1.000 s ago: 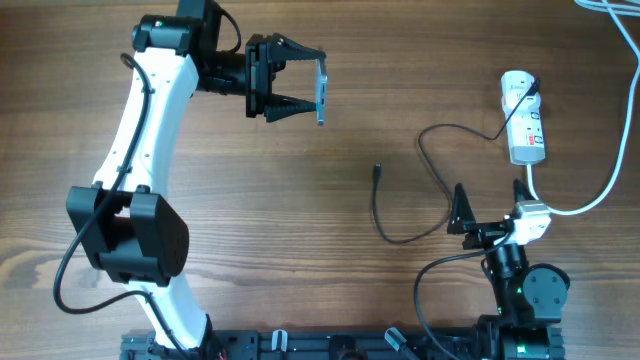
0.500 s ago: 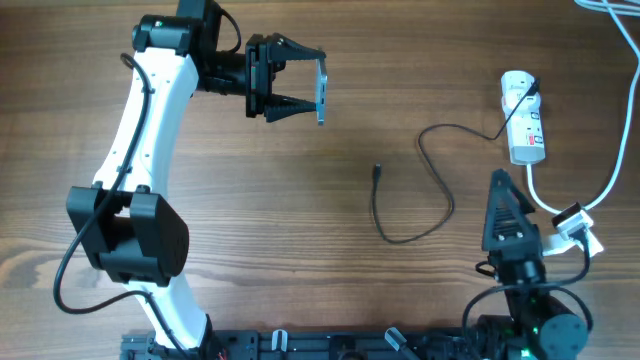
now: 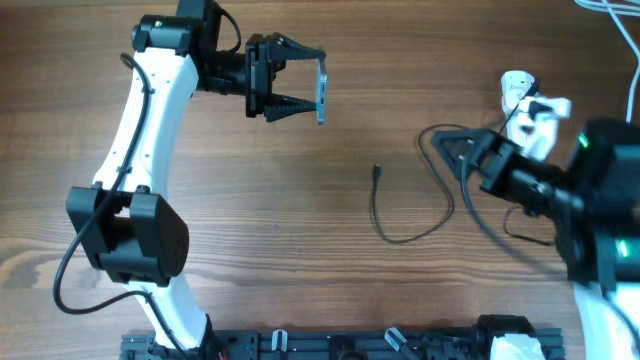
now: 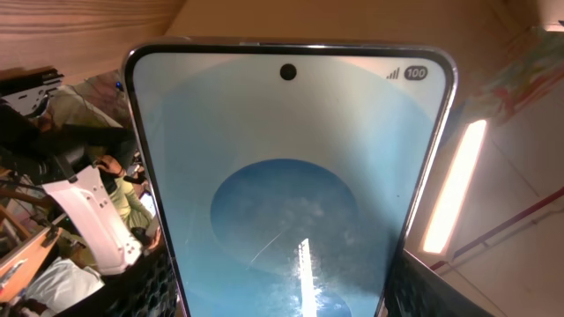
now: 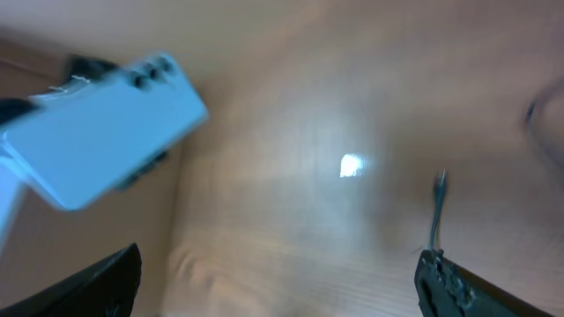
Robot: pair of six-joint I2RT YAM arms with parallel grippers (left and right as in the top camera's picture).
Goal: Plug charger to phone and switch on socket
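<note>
My left gripper [image 3: 312,89] is shut on the phone [image 3: 321,89] and holds it edge-on above the table at the back middle. In the left wrist view the phone's blue screen [image 4: 291,194] fills the frame between my fingers [image 4: 145,286]. The charger, a thin black cable [image 3: 447,205], loops from the socket [image 3: 516,84] to its plug tip [image 3: 377,171], which lies on the table. My right gripper [image 3: 450,152] is open and empty over the cable loop, left of the socket. In the blurred right wrist view my gripper [image 5: 278,291] faces the phone [image 5: 106,132] and the plug tip [image 5: 438,189].
My right arm [image 3: 590,200] covers most of the socket and the table's right side. A thick white lead [image 3: 628,50] runs along the far right edge. The table is brown wood [image 3: 300,220].
My right arm has swung up from the front edge to over the cable loop beside the socket, and now hides much of the socket. My left arm and the phone have not moved.
</note>
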